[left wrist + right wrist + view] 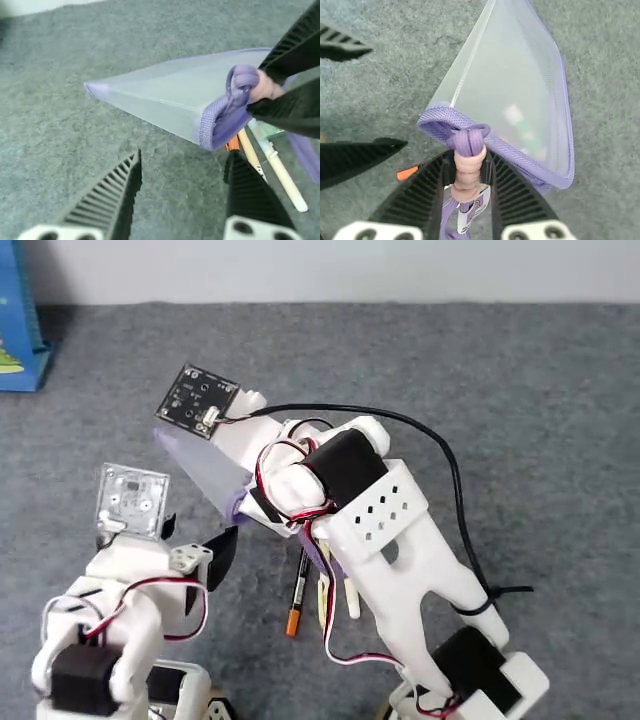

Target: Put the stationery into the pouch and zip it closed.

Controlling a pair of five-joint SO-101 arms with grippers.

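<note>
Centre-left on grey felt table: translucent purple-trimmed mesh pouch. right gripper clamped on the strap loop at its near end. left gripper, jaws apart, just short of that end, not touching. black orange-capped pen and cream pens side by side under the right arm, nearer than the pouch. blue cardboard box at far left edge.

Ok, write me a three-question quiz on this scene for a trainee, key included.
1. True or false: the right gripper is shut on the purple cord loop of the translucent purple-trimmed mesh pouch.
2. Multiple choice: the fingers of the left gripper are A) open, holding nothing; B) shut on a pen; C) shut on the pouch.
3. Fill in: the black pen with the orange end lies outside the pouch on the grey ____.
Key: 1 true; 2 A; 3 carpet.
</note>
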